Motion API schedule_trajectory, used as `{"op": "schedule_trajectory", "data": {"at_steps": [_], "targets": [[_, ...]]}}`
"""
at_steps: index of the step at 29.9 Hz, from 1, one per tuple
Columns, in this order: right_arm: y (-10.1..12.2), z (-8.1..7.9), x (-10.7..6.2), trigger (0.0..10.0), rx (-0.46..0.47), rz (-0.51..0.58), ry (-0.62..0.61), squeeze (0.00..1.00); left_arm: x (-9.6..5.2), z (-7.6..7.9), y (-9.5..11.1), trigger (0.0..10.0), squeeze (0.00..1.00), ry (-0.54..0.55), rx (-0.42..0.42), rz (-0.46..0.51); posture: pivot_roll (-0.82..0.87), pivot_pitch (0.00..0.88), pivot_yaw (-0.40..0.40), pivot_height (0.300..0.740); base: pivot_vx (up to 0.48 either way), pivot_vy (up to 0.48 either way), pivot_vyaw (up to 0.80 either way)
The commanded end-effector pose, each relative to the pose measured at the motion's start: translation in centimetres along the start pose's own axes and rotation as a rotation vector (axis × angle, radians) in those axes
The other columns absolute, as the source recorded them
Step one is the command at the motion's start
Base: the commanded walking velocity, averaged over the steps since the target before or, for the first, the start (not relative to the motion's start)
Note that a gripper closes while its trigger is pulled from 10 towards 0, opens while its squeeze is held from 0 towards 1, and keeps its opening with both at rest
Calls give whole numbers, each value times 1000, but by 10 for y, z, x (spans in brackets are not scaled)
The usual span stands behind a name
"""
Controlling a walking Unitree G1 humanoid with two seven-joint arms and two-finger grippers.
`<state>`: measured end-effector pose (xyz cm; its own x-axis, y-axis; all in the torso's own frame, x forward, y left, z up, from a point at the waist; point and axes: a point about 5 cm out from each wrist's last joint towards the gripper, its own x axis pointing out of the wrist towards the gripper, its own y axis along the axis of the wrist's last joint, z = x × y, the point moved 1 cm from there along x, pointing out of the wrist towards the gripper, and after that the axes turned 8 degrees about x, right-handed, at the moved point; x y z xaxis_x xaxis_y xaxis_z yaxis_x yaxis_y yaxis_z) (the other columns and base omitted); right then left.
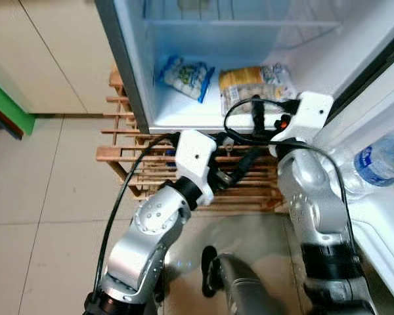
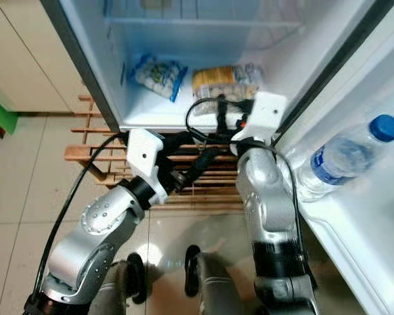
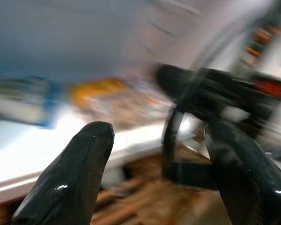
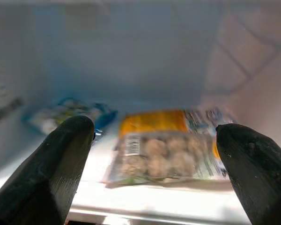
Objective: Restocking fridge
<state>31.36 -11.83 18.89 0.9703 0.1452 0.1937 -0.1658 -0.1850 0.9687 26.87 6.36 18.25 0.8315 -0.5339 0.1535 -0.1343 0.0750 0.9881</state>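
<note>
Right wrist view shows the right end effector (image 4: pixel 152 161) released and empty, facing the yellow food bag (image 4: pixel 171 150) already lying flat on the fridge floor (image 1: pixel 184 111).

Blur and cut-offs
Left wrist view is smeared; beyond the right gripper (image 1: pixel 257 108), the water bottle (image 1: pixel 379 163) runs off-frame.

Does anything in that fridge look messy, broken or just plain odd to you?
Nothing looks spilled or broken. Two food bags, a blue one and a yellow one, lie flat and a little crooked on the fridge floor. A water bottle stands in the door shelf. The fridge stands on a wooden pallet, which is unusual.
</note>
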Motion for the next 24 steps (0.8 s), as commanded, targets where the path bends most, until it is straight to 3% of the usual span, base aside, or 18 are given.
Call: {"op": "schedule_trajectory", "data": {"at_steps": [1, 2, 7, 9, 10, 15, 17, 19, 21, 22, 23, 24], "targets": [[3, 4, -13, 10000, -70, 45, 26, 0, -14, -20, -5, 10000, 0, 104, -32, -3, -67, 63, -57, 736, 0, 0, 0], [-2, 12, -23, 10000, -85, 37, 20, 0, -21, -34, -8, 10000, 0, 175, -4, -13, -65, 31, -51, 736, 0, 0, 0], [-14, 32, -42, 10000, -114, -11, -23, 0, -33, -52, -11, 10000, 0, 279, 37, -34, -64, 7, -42, 736, 0, 0, 0], [-30, 53, -62, 10000, -140, -78, -94, 0, -43, -65, -17, 10000, 0, 351, 165, -88, -63, 0, -32, 736, 0, 0, 0], [-41, 66, -74, 10000, -177, -119, -130, 0, -48, -68, -21, 10000, 0, 361, 168, -108, -66, 0, -25, 736, 0, 0, 0], [-52, 89, -91, 10000, -178, -177, -224, 0, -56, -68, -27, 10000, 0, 368, 155, -135, -69, 0, -20, 736, 0, 0, 0], [-53, 89, -88, 10000, -186, -180, -222, 0, -52, -62, -31, 10000, 0, 333, 146, -147, -74, 0, -15, 736, 0, 0, 0], [-50, 80, -72, 10000, -190, -151, -188, 0, -33, -52, -32, 10000, 0, 258, 130, -145, -77, 0, -16, 736, 0, 0, 0], [-50, 78, -67, 10000, -193, -145, -179, 0, -27, -48, -31, 10000, 0, 234, 126, -139, -77, 0, -18, 736, 0, 0, 0], [-50, 65, -46, 10000, -190, -116, -135, 0, -4, -25, -27, 10000, 0, 66, 95, -130, -83, 0, -7, 736, 0, 0, 0], [-50, 65, -46, 10000, -190, -116, -135, 0, -4, -25, -27, 10000, 0, 66, 95, -130, -83, 0, -7, 736, 0, 0, 0], [-49, 51, -25, 10000, -184, -85, -98, 0, 14, -7, -21, 10000, 0, -60, 74, -120, -95, 0, -6, 736, 0, 0, 0]]}}
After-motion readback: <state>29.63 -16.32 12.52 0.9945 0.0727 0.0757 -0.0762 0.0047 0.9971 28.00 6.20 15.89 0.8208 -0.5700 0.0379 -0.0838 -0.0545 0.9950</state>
